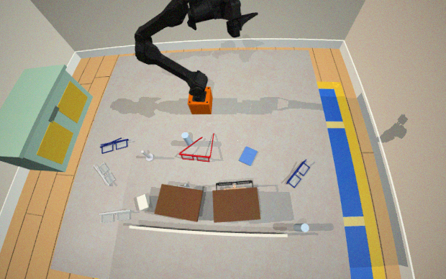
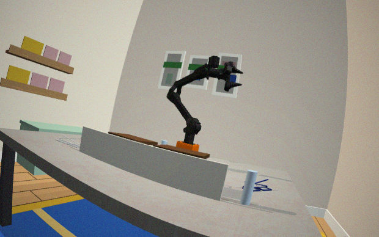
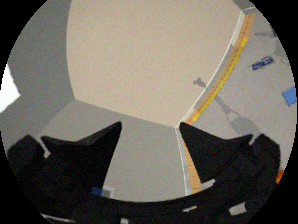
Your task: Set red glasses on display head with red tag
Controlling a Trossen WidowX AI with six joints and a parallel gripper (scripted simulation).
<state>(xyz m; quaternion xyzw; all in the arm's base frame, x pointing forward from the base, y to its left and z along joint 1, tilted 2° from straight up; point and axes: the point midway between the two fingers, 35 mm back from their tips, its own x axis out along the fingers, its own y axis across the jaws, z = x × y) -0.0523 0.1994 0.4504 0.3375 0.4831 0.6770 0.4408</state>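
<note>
The red glasses [image 1: 197, 157] lie on the table in front of the arm's base, temples spread toward the base, one beside a light blue cylinder. Two brown boards [image 1: 178, 203] [image 1: 236, 205] cover most of what is under them. A small pale head part [image 1: 185, 185] shows at the left board's edge, and a skin-toned part [image 1: 234, 186] with black glasses [image 1: 219, 184] at the right board's edge. No red tag is visible. My gripper [image 2: 241, 79] [image 3: 150, 124] is open and empty, high above the table behind the base, pointing away from the glasses.
Blue glasses [image 1: 122, 144] [image 1: 308, 167] lie left and right, pale glasses [image 1: 108, 178] at left. A small white stand [image 1: 150, 157], a blue square [image 1: 248, 155] [image 3: 290, 96], a cream block [image 1: 142, 202] and light blue cylinders [image 1: 185, 136] [image 2: 249, 187] stand around. A long upright panel [image 2: 153, 165] stands beyond the boards.
</note>
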